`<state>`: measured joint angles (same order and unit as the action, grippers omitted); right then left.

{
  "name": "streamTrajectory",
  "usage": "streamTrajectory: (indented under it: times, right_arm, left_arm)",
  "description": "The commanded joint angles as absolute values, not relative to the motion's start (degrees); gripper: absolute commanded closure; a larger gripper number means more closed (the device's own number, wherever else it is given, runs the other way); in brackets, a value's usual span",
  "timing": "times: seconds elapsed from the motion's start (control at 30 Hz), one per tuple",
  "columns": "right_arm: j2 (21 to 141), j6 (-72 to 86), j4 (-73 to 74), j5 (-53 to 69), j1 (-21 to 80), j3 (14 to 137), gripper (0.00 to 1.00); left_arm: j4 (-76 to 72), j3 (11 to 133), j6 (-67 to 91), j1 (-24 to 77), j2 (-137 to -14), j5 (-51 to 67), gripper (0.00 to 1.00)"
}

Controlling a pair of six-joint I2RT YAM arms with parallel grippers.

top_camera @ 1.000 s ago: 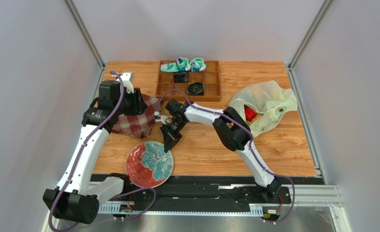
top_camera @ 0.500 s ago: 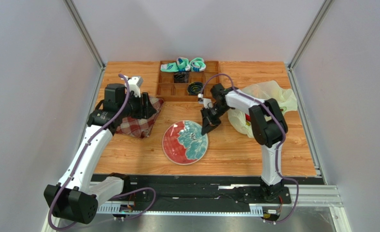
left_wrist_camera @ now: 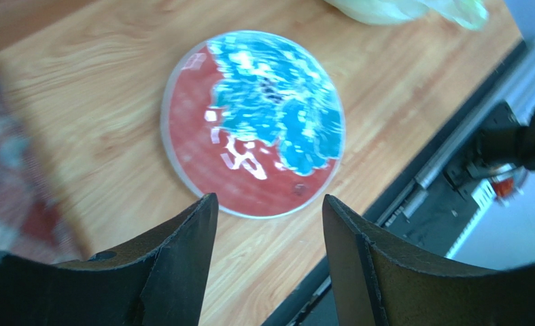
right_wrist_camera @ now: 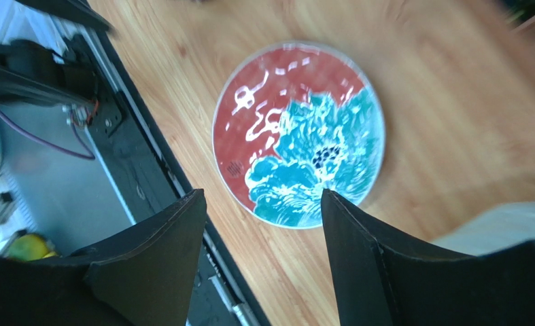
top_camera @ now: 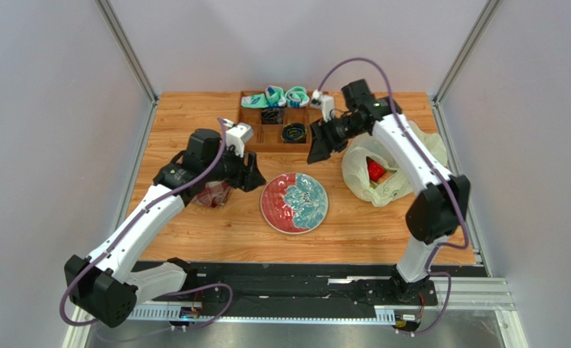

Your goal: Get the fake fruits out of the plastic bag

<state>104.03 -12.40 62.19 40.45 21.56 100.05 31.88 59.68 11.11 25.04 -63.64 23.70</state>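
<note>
The plastic bag lies crumpled at the right of the table, its mouth facing left. Inside its mouth a red fake fruit shows with a bit of yellow beside it; the other fruits are hidden. My right gripper hangs open and empty above the table, just left of the bag. In its wrist view, the right gripper looks down on a red and teal plate, with the bag at the lower right edge. My left gripper is open and empty beside the plate's left rim.
The plate rests mid-table between both grippers. A red plaid cloth lies bunched under the left arm. A wooden compartment tray with teal-and-white socks stands at the back. In the left wrist view the plate lies ahead of the left gripper.
The right gripper dragged the plate from front left to mid-table, let go, opened and rose toward the back beside the bag. The left gripper swung right, off the cloth, toward the plate.
</note>
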Motion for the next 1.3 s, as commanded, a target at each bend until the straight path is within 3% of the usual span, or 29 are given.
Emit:
streamTrajectory:
  times: [0.0, 0.07, 0.13, 0.37, 0.57, 0.8, 0.97, 1.07, 1.17, 1.2, 1.27]
  right_arm:
    - [92.47, -12.14, 63.12, 34.49, 15.58, 104.51, 0.33]
    - [88.08, -12.56, 60.66, 26.67, 12.59, 102.06, 0.34]
    - [83.44, -16.49, 58.55, 12.53, 10.91, 95.03, 0.34]
    - [71.13, -37.49, 58.70, -2.00, 4.05, 80.17, 0.32]
    - [65.13, -46.22, 60.72, -4.48, 2.64, 76.03, 0.29]
    - [63.63, -49.65, 57.31, -9.40, 1.41, 70.68, 0.29]
    - [65.03, -50.71, 53.45, -10.99, 0.53, 67.50, 0.31]
    - [68.01, -49.67, 51.16, -10.98, -2.10, 67.59, 0.43]
    - [73.10, -45.20, 50.62, -9.59, -4.30, 72.66, 0.80]
    - [74.52, -43.70, 51.06, -8.54, -5.09, 74.77, 0.86]
    - [76.89, -40.80, 53.25, -5.12, -7.80, 82.33, 0.96]
  left_arm:
    - [26.47, 62.22, 12.13, 34.59, -67.40, 24.52, 0.31]
    - [23.57, 65.90, 12.13, 40.30, -71.79, 24.09, 0.15]
    - [21.80, 70.82, 10.55, 43.66, -77.59, 21.46, 0.11]
    - [18.65, 89.02, 23.01, 49.48, -97.98, 17.93, 0.10]
    - [17.94, 100.26, 29.35, 52.21, -110.03, 22.57, 0.09]
    - [14.41, 106.86, 31.82, 54.49, -119.87, 29.61, 0.09]
    - [16.17, 107.93, 33.57, 56.51, -122.96, 25.94, 0.11]
    - [18.89, 108.63, 35.59, 56.34, -124.45, 20.93, 0.22]
    - [19.42, 108.98, 35.86, 55.02, -124.81, 17.23, 0.52]
    - [19.77, 109.25, 34.03, 54.50, -124.20, 15.49, 0.72]
    - [24.50, 110.73, 29.38, 53.79, -122.35, 8.31, 1.00]
